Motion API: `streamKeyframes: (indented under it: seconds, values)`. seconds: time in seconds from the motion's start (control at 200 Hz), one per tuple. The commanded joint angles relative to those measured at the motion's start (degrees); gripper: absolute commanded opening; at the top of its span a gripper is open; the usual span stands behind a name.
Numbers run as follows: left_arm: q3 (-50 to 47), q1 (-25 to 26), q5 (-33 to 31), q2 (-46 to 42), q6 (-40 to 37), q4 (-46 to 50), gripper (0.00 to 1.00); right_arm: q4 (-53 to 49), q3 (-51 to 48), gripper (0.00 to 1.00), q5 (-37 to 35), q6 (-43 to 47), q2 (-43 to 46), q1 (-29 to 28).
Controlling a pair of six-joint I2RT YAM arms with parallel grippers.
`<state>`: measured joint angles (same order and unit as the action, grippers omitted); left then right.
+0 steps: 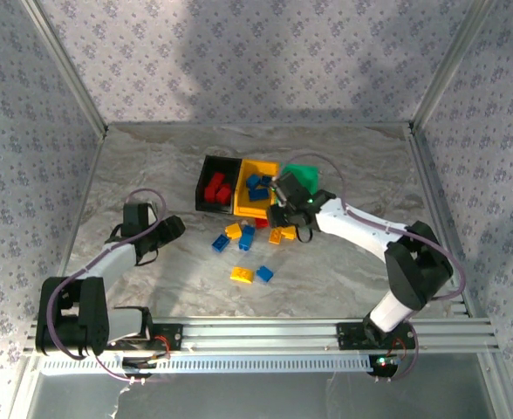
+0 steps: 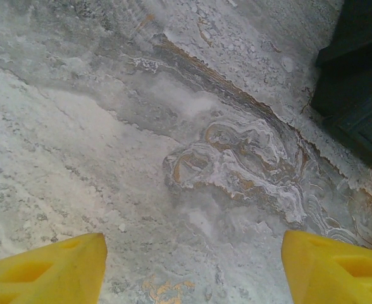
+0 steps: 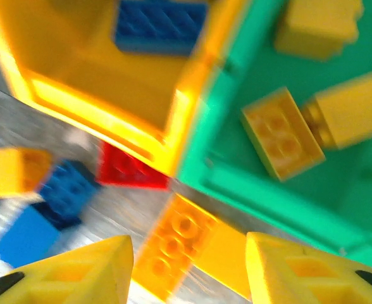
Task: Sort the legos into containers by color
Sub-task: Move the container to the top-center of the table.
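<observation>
My right gripper (image 1: 284, 212) hovers by the near corners of the yellow-orange bin (image 1: 258, 209) and the green bin (image 1: 306, 175). In the right wrist view its jaws (image 3: 189, 272) stand open, and a yellow brick (image 3: 186, 244) lies on the table between the fingertips. The green bin (image 3: 281, 190) holds yellow bricks (image 3: 281, 139). Blue bricks (image 1: 257, 185) lie in the yellow-orange bin (image 3: 110, 82), and red bricks (image 1: 215, 187) in the black bin (image 1: 206, 175). My left gripper (image 1: 171, 229), open and holding nothing (image 2: 192, 266), is over bare table left of the bins.
Loose bricks lie in front of the bins: yellow (image 1: 233, 230), blue (image 1: 220, 243), blue (image 1: 246, 237), a red one (image 3: 132, 171) against the yellow-orange bin, plus a yellow (image 1: 242, 275) and a blue one (image 1: 264, 273) nearer me. A corner of the black bin (image 2: 357, 82) shows beyond my left gripper.
</observation>
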<state>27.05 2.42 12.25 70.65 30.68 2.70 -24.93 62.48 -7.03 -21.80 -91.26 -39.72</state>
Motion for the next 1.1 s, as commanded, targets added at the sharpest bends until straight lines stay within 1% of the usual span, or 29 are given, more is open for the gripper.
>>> streamKeyframes:
  seconds: [0.0,0.12,0.225,0.38,0.57,0.74,0.83,0.91,0.955,1.034,1.099]
  values:
    - [1.4,0.8,1.0,-0.2,-1.5,-2.4,0.73,2.1,-5.1,0.51,3.3,-3.1,3.1,3.0]
    - [2.6,1.6,5.3,3.0,-2.4,-4.8,0.72,3.6,-8.3,0.51,5.3,-3.2,4.1,6.1]
    - [4.2,3.3,8.2,6.7,-2.5,-6.9,0.70,5.1,-9.0,0.50,7.5,-2.0,2.7,8.4]
    - [9.0,6.5,7.9,12.8,-2.5,-6.4,0.69,7.7,-8.8,0.50,7.7,-1.5,0.4,10.9]
    - [18.0,8.8,8.8,22.1,-2.8,-3.2,0.67,9.4,-5.9,0.50,9.4,0.6,-4.1,14.6]
    - [23.7,10.2,9.7,28.3,-2.7,-2.0,0.67,9.6,-3.1,0.50,9.4,2.7,-7.0,15.9]
    - [25.2,10.6,9.8,29.1,-3.0,-0.9,0.66,8.7,-2.2,0.49,10.1,3.2,-6.8,15.8]
    - [25.2,10.8,7.8,28.0,-3.5,0.4,0.66,7.3,-2.8,0.49,9.7,3.5,-4.3,14.7]
    - [25.1,10.8,7.2,26.8,-4.0,1.1,0.66,6.5,-3.7,0.50,10.6,4.0,-2.4,13.7]
    - [23.5,10.9,7.0,23.3,-4.2,0.9,0.67,4.6,-5.1,0.54,10.7,5.1,1.1,11.2]
    - [21.6,11.2,6.5,19.8,-4.1,0.3,0.68,3.3,-6.3,0.60,11.3,5.0,3.2,9.8]
